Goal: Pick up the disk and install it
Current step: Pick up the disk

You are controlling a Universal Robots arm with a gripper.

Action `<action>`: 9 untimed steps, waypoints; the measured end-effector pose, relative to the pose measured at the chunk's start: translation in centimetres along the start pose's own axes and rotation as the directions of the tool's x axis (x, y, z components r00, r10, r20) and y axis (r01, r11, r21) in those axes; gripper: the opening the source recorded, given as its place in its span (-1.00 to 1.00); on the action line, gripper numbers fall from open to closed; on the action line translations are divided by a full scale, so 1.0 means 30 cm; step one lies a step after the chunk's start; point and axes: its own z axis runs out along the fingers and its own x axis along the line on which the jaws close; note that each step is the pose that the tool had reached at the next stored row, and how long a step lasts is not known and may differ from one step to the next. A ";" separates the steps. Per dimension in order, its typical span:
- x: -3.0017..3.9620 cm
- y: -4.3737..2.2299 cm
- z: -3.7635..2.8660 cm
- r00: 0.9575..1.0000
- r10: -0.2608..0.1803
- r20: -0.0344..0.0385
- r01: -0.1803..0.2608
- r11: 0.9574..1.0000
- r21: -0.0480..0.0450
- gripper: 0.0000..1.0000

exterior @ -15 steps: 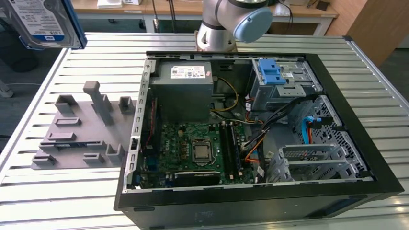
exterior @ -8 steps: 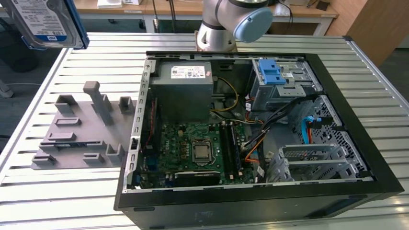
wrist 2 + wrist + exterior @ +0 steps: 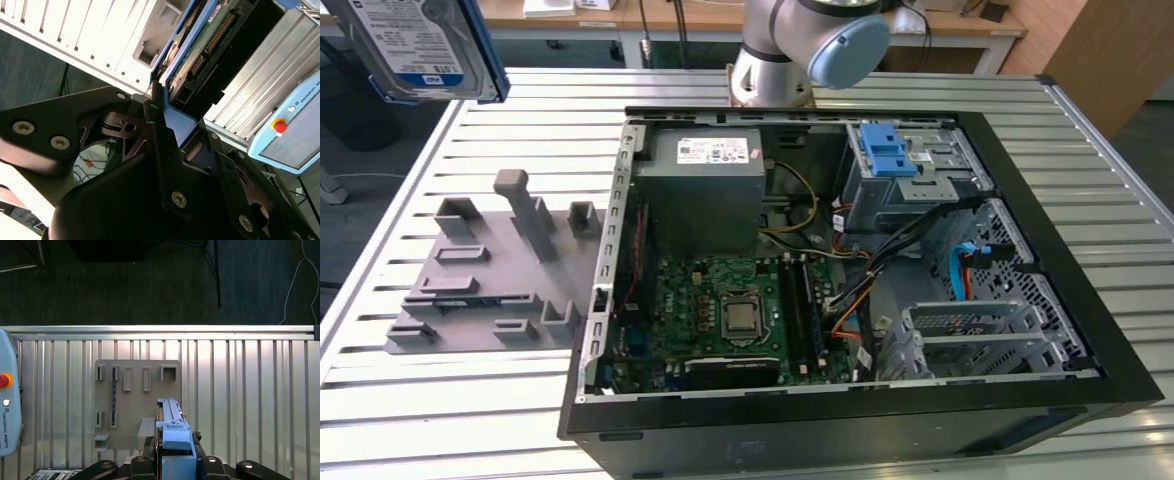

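Disk (image 3: 420, 45): silver drive with a white-and-blue label in a blue bracket, up in the air at the top corner on the exterior view's left, well apart from the computer case (image 3: 854, 440).
Gripper (image 3: 181, 127): black fingers (image 3: 156, 125) are clamped on the blue bracket at one end of the disk (image 3: 200, 50). In the second wrist view the drive's green circuit board and connector pins face the camera.
First wrist view: the disk (image 3: 172, 422) is seen edge-on, standing out from the gripper (image 3: 176, 462). The grey fixture plate (image 3: 135, 410) lies beneath it on the slatted table (image 3: 250, 390).
Fixture plate (image 3: 467, 300): grey, with upright blocks and slots, lying on the table (image 3: 454, 400) just beside the case on the exterior view's left.
Computer case: black tower lying on its side with the panel off, in the middle of the exterior view.
Inside the case: grey power supply (image 3: 707, 185) at the far end, green motherboard (image 3: 720, 300) nearer the camera, blue latch tabs (image 3: 887, 155) on the drive cage toward the exterior view's right.
Robot arm (image 3: 801, 45): base joint at the top centre of the exterior view, behind the case.
Teach pendant (image 3: 290, 135): pale blue with a red button, resting on the table. The teach pendant (image 3: 7, 410) also appears in the first wrist view.
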 end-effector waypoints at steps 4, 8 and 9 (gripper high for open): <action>0.000 -0.011 0.000 1.000 0.000 0.000 0.000 1.000 0.000 -0.27; 0.000 -0.020 0.000 1.000 0.000 0.000 0.000 1.000 0.000 -0.27; 0.000 -0.023 0.000 1.000 0.000 0.000 0.000 1.000 0.000 -0.27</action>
